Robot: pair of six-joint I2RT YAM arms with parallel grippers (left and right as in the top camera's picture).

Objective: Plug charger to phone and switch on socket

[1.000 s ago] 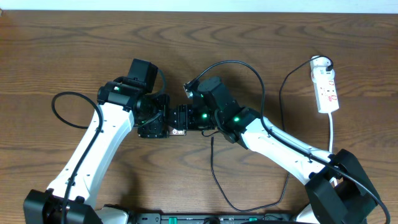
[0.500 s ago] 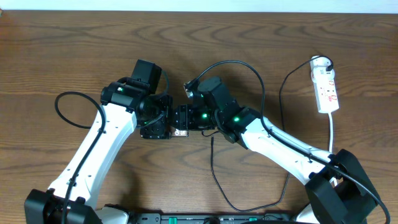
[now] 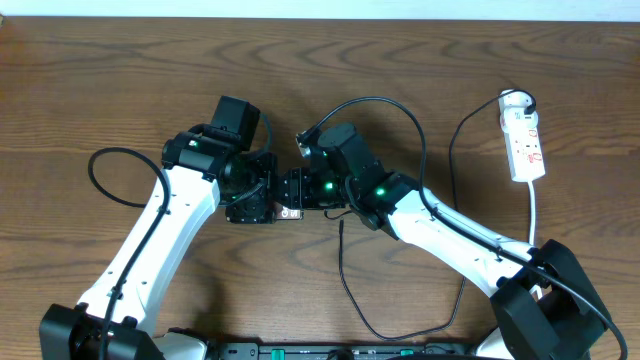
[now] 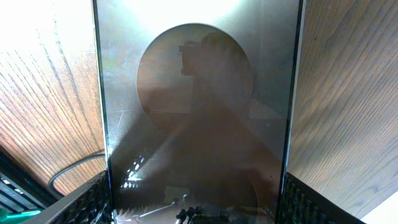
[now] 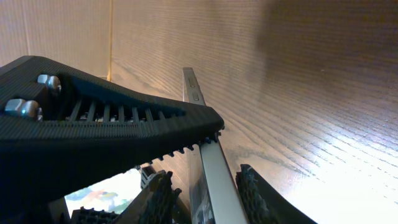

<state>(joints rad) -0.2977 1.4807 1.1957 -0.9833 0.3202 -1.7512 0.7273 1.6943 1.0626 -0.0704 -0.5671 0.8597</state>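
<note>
progress: early | phone (image 4: 196, 124) at centre, clamped between left gripper (image 4: 196, 208) jaws, right gripper (image 5: 211, 165) jaws closing on it | charger (image 3: 341, 228) tip loose on tabletop (image 3: 100, 80) just near of them, unplugged | socket (image 3: 525, 140) far right, untouched, switch unreadable

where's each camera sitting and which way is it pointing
overhead: above the table, looking straight down; both arms, socket at right.
left wrist: on the left claw, facing the glossy phone; own fingers at bottom corners.
right wrist: on the right claw, looking along the phone's edge; own fingers low.
shared: both wrist views show the phone.
</note>
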